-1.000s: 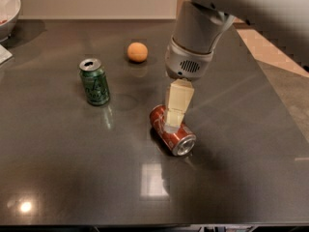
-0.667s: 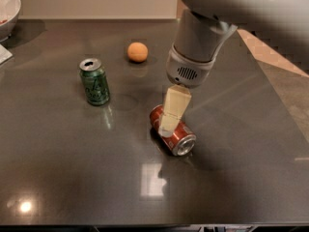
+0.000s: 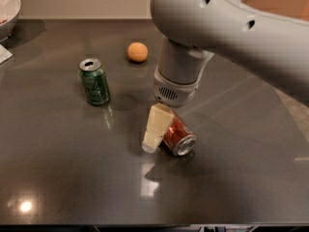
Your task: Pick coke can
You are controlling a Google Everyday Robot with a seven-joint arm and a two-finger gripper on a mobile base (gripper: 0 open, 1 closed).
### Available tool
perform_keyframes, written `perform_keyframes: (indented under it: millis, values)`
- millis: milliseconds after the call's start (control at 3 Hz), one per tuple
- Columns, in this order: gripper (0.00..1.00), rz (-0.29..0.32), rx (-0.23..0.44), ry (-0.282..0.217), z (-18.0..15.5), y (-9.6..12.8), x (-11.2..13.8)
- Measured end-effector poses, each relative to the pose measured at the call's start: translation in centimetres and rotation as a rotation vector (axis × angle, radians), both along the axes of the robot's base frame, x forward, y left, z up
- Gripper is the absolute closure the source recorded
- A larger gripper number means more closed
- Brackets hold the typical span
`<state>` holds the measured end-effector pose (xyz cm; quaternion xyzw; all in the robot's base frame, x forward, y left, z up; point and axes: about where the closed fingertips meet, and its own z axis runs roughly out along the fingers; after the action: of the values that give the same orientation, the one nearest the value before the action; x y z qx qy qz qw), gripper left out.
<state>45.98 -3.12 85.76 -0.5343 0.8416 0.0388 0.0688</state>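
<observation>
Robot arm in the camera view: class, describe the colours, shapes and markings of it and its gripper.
The arm is smooth, pale grey and rounded, with small dark holes in its shell. Its cylindrical wrist ends in a collar bearing a dark vent grille. The gripper, cream and blocky, is at the lying red aluminium coke can. No cables show.

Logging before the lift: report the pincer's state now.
Pincer: down at the coke can, which lies on its side on the table; open or closed cannot be told.
</observation>
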Motion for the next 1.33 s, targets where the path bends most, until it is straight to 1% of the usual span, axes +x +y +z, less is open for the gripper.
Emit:
perform_keyframes:
  millis: [333, 667, 1000, 1333]
  values:
    - [0.0, -0.035, -0.011, 0.036, -1.5, 0.9, -0.7]
    - [0.16, -0.059, -0.016, 0.049, -2.3, 1.2, -0.9]
    - [0.4, -0.075, -0.017, 0.052, -2.5, 0.9, -0.6]
    - [0.63, -0.074, -0.001, 0.048, -2.1, 0.6, -0.2]
